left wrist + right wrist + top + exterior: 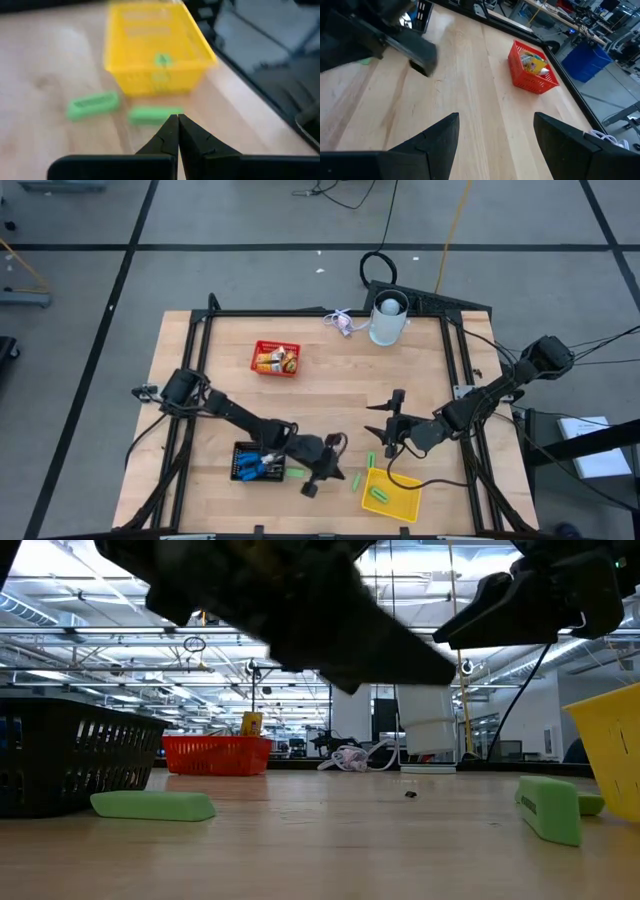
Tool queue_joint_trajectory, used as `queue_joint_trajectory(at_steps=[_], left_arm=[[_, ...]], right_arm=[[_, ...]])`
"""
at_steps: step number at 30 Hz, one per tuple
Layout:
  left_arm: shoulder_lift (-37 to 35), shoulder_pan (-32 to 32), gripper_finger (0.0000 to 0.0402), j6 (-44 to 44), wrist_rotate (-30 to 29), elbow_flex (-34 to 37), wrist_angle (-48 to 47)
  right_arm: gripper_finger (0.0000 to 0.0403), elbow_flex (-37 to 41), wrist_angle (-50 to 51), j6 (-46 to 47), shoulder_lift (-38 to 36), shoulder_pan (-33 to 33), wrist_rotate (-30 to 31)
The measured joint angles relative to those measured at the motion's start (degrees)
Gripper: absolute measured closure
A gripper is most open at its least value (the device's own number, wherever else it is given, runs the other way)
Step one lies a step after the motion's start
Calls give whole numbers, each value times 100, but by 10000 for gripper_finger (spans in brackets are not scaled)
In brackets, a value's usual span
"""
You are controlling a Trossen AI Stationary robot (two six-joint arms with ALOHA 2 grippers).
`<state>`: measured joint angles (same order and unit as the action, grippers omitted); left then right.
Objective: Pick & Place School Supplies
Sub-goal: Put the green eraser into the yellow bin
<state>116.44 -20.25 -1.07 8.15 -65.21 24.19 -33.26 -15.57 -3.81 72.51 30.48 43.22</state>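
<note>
left jaws (177,131) closed, right jaws (495,131) spread

You see grey floor (250,220) crossed by dark tape lines (300,246) around light wood surface (330,370). Cables (340,192) trail across floor beyond it, one yellow (452,220). At table height you look into large hall: ceiling trusses and bright strip lights (90,585), white column (350,712). Blue bin (590,59) stands beside surface.
</note>
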Motion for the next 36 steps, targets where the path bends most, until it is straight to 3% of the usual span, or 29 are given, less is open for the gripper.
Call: queue_joint_trajectory(at_steps=[6, 12, 18, 22, 29, 36], left_arm=[[-2, -81, 346, -359, -154, -2, -995], [-2, 20, 235, 97, -420, -5, -943], [-2, -134, 142, -924, -342, -43, -941], [-4, -269, 135, -1648, -552, -48, -1084], [-4, -260, 164, -1618, -1584, -48, -1535], [-4, -152, 169, -1505, -1898, -48, -1547]], right_arm=[[154, 0, 72, 6, 0, 0, -2], [154, 0, 76, 1, 0, 0, 0], [154, 0, 129, -31, 0, 0, 0], [154, -2, 131, -89, 0, -1, -59], [154, -7, -125, 506, 18, -41, -2194], [154, -13, -590, 1087, 35, 257, -3065]])
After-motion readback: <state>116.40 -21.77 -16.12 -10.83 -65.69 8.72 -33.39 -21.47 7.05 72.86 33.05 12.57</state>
